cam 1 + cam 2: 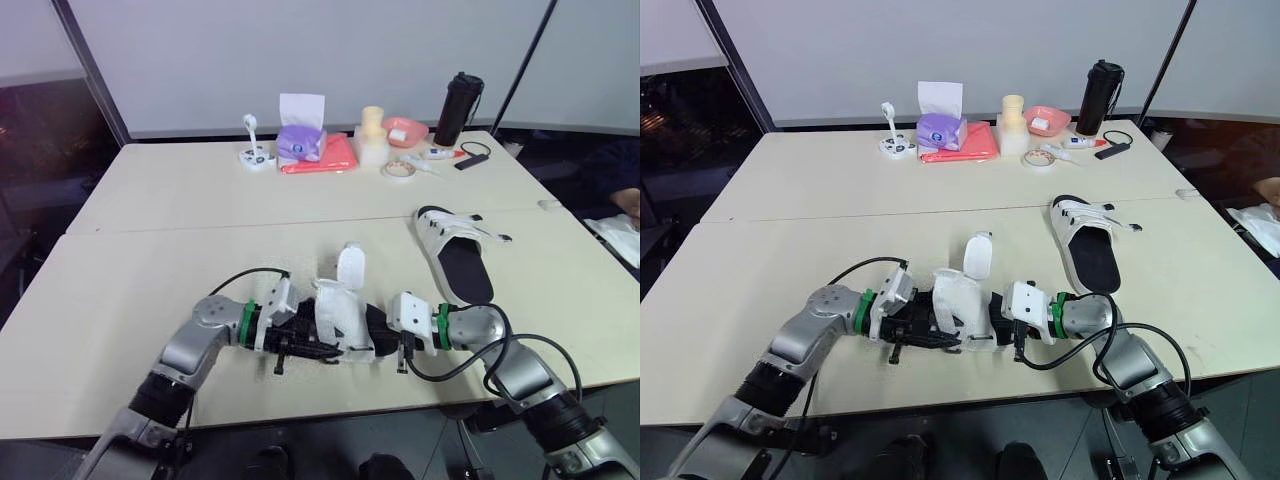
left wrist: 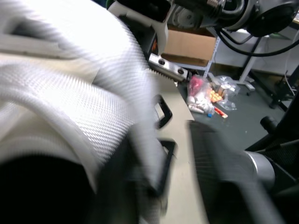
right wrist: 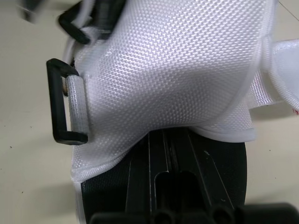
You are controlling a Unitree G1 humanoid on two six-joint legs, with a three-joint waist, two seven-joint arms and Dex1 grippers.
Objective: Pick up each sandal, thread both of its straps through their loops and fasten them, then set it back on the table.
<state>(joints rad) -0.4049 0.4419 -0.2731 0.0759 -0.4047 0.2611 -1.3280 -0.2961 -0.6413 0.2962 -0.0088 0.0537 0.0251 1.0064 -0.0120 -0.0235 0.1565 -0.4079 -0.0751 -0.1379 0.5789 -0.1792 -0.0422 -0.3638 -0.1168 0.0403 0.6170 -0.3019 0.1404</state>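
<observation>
Sandal (image 1: 336, 312) sits low over the bench (image 1: 180, 270), close to the front edge, w/ little room on that side. Its long axis runs left-right btwn the two arms. Left claw (image 1: 298, 338) is at one end, right claw (image 1: 392, 335) at the other, both up against it. Left claw is slightly open, right claw is shut; the sandal covers the tips. One white strap (image 1: 351, 268) stands up, loose. In the right wrist view a black loop (image 3: 59, 100) hangs off the white upper's edge w/ nothing threaded. The left wrist view is smeared, w/ white weave close up.

Second sandal (image 1: 460, 258) lies flat, well apart to the right and further back. Its long axis runs roughly front-back, w/ the straps at the far end.

The bench's left half and middle are bare, plenty of room. Bottle (image 1: 458, 108), tape roll (image 1: 399, 170) and red folder (image 1: 325, 157) are bunched along the far edge.
</observation>
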